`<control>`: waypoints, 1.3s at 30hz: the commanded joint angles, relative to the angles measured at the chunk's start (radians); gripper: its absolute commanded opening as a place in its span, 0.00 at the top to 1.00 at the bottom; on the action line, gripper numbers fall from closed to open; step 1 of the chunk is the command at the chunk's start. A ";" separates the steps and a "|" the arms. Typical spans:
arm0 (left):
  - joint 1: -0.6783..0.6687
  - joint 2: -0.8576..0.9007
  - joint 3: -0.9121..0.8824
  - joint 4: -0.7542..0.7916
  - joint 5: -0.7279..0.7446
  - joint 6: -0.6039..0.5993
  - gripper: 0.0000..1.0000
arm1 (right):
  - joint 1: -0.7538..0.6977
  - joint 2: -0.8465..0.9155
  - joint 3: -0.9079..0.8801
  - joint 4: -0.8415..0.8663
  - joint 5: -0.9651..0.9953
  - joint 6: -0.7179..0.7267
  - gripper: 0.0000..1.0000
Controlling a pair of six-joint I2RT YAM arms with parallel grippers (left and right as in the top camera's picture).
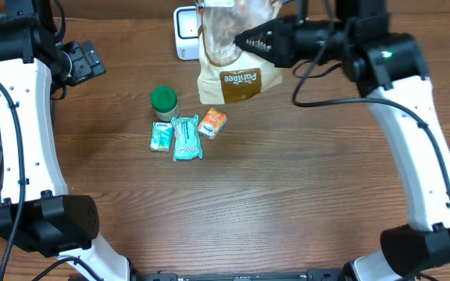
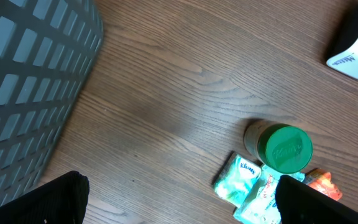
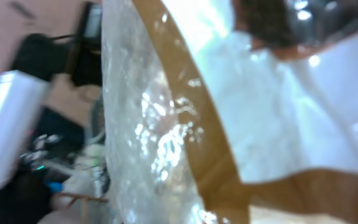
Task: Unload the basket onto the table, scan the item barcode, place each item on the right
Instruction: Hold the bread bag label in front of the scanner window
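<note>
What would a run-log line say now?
left pincer: open, empty | right pincer: shut on bag | bag: beside white scanner

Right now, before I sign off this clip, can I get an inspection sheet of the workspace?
Surface: brown wooden table, no spills seen.
Job's things: bread bag held next to the white scanner at the far edge.
Clutter: green-lidded jar, two teal tissue packs, orange packet, clustered mid-table.
Grippers: left gripper open and empty; right gripper shut on the bread bag's upper part.
Cables: black cable loops off the right arm, above the table.
Surroundings: grey basket at the left side.
</note>
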 commanded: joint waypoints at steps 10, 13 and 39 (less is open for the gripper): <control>0.004 0.012 0.000 0.000 -0.016 0.003 0.00 | 0.143 -0.008 0.228 0.000 0.644 -0.065 0.96; 0.004 0.012 0.000 0.000 -0.016 0.003 0.00 | 0.203 0.027 0.228 0.058 0.846 -0.132 0.96; 0.004 0.012 0.000 0.000 -0.016 0.003 0.00 | 0.330 0.766 0.227 0.762 1.662 -0.951 0.96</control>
